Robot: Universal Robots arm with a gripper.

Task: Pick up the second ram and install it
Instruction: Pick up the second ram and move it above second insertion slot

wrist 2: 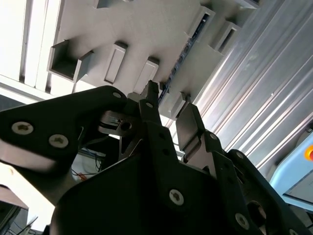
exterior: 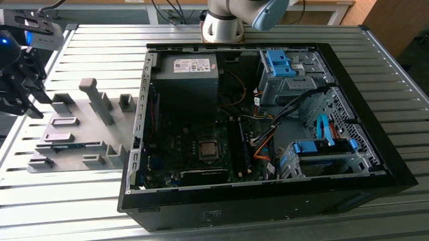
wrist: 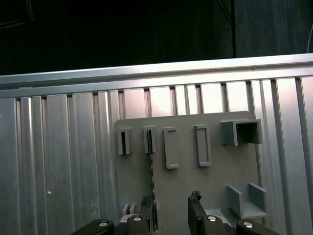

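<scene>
The second ram is a thin blue stick standing on edge in a slot of the grey fixture plate, at the exterior view's left of the open computer case. In the first wrist view it shows as a thin dark line running across the plate toward one finger. My gripper hangs over the plate's edge farthest from the case, above the ram and not touching it. It is open, with nothing between its two fingers in either wrist view.
The black computer case lies open on the slatted metal table, with the motherboard, power supply and blue drive latches inside. Grey blocks and posts stand up from the fixture plate. The arm's base is behind the case.
</scene>
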